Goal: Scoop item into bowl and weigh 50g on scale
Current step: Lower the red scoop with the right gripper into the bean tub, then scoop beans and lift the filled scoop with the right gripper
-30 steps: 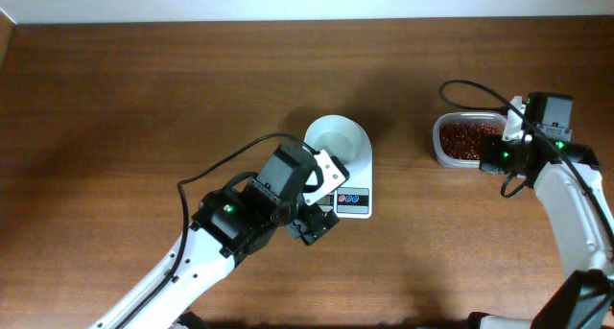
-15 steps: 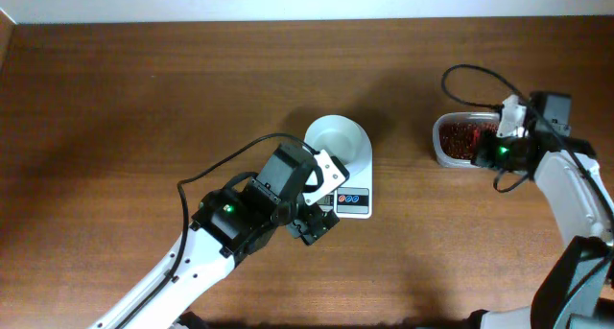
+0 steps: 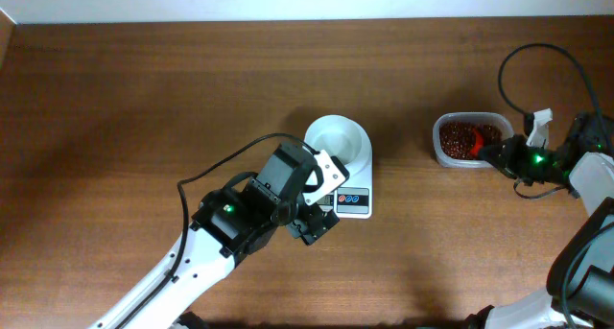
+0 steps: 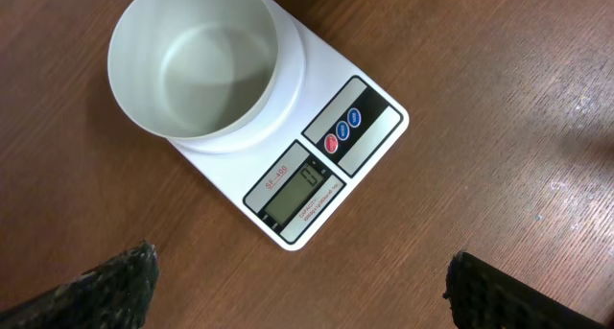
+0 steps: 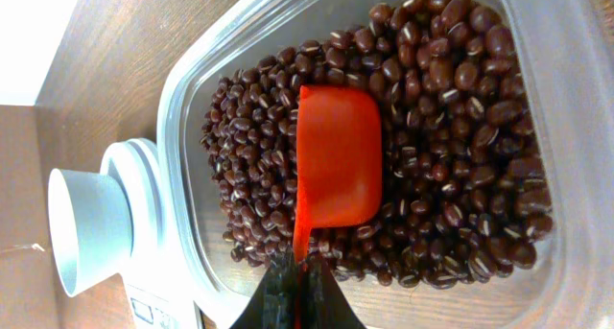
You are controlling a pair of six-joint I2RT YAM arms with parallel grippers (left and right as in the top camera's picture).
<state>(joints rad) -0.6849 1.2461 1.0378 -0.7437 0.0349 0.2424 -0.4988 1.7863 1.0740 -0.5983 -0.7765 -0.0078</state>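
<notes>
The white bowl (image 3: 336,142) stands empty on the white scale (image 3: 351,201); both also show in the left wrist view, the bowl (image 4: 197,60) on the scale (image 4: 317,166), whose display reads 0. My left gripper (image 4: 302,305) is open and empty, well above the table just in front of the scale. The dark reddish-brown beans (image 5: 451,89) fill a clear plastic container (image 3: 468,139). My right gripper (image 5: 299,286) is shut on the handle of an orange-red scoop (image 5: 338,156), whose bowl lies on the beans. In the overhead view the scoop (image 3: 477,137) sits near the container's middle.
The left arm (image 3: 240,219) lies diagonally from the front left toward the scale. The right arm (image 3: 585,166) reaches in from the right edge with a looping black cable (image 3: 537,56) above it. The wooden table's far edge meets a white wall.
My right arm has swung out to the right and turned, so the gripper now reaches the container from its right side and the scoop shows on the beans. The left arm has not moved.
</notes>
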